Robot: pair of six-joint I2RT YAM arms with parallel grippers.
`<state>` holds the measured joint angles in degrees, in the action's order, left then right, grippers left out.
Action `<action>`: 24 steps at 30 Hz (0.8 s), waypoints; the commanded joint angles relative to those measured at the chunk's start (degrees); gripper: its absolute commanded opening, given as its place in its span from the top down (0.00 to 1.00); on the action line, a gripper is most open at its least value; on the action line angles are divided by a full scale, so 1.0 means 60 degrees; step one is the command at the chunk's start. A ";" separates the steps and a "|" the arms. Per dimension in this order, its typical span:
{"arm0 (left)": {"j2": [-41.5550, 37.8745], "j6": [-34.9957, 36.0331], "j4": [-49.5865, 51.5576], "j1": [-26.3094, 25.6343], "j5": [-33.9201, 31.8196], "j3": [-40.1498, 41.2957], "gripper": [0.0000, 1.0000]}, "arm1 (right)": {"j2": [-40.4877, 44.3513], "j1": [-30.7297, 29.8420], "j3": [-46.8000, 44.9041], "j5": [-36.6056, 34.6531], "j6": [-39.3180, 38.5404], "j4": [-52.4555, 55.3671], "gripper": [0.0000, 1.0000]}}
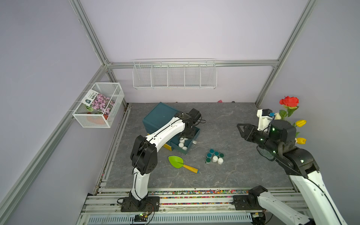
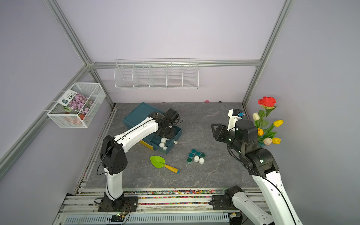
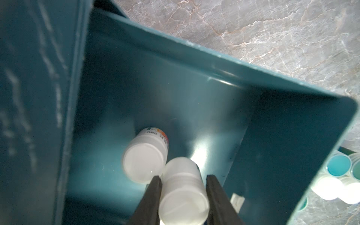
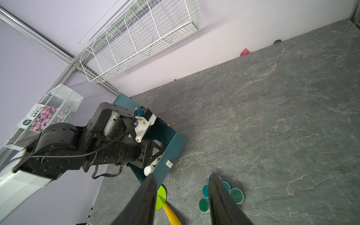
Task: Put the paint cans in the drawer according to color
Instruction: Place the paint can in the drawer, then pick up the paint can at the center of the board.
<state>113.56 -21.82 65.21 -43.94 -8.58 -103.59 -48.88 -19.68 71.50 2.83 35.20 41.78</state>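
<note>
The teal drawer stands pulled out of its teal cabinet. My left gripper reaches down into it, shut on a white paint can. Another white can stands upright on the drawer floor beside it; in both top views white cans show inside. On the table to the right stands a cluster of several teal cans and two white cans. My right gripper hangs open and empty, high above the table's right side.
A green trowel with a yellow handle lies in front of the drawer. A yellow drawer front shows under the teal one. Artificial flowers stand at the right wall. Wire baskets hang on the walls.
</note>
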 commanded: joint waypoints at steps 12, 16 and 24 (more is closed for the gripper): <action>-0.0453 -0.0258 0.0638 -0.0502 -0.0710 -0.1639 0.40 | 0.0061 0.0032 -0.0082 0.0056 0.0051 -0.0167 0.53; -0.0442 0.0233 0.0538 -0.1026 -0.0234 -0.2368 0.44 | 0.0039 0.0032 0.0056 -0.0064 -0.0062 -0.0061 0.53; 0.0047 0.1090 -0.0722 -0.2882 0.3069 -0.1263 0.56 | 0.0191 0.0054 0.0400 -0.0656 -0.0218 0.0330 0.53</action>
<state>111.24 -17.30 62.96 -58.37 0.62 -114.04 -48.73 -19.68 72.40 1.34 34.83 42.54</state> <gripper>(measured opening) 0.443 0.469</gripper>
